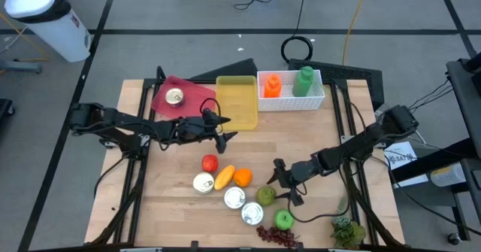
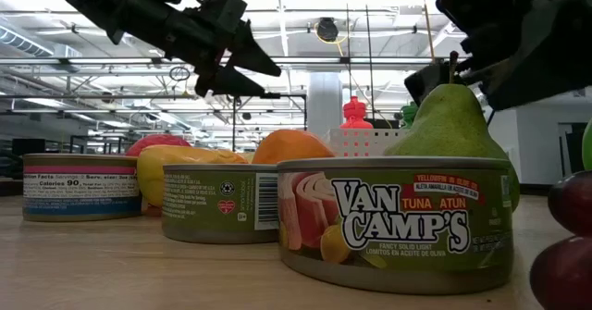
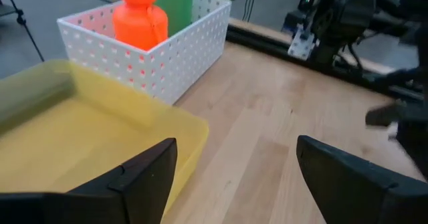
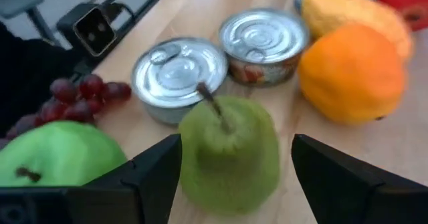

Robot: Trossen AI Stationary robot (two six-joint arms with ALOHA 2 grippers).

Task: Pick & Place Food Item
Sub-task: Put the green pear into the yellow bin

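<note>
The green pear (image 4: 227, 154) stands upright on the table among the food, seen also in the high view (image 1: 265, 195) and the low view (image 2: 453, 134). My right gripper (image 4: 235, 140) is open, with one finger on either side of the pear and just short of it (image 1: 279, 183). My left gripper (image 3: 235, 142) is open and empty. It hovers above the table (image 1: 228, 129) beside the near edge of the yellow tray (image 1: 237, 101).
Around the pear lie an orange (image 1: 242, 177), a yellow fruit (image 1: 224, 177), a red fruit (image 1: 209, 162), three cans (image 1: 234, 198), a green apple (image 1: 283, 220) and grapes (image 1: 278, 237). A white basket (image 1: 316, 100) holds two bottles. A red plate (image 1: 192, 94) carries a can.
</note>
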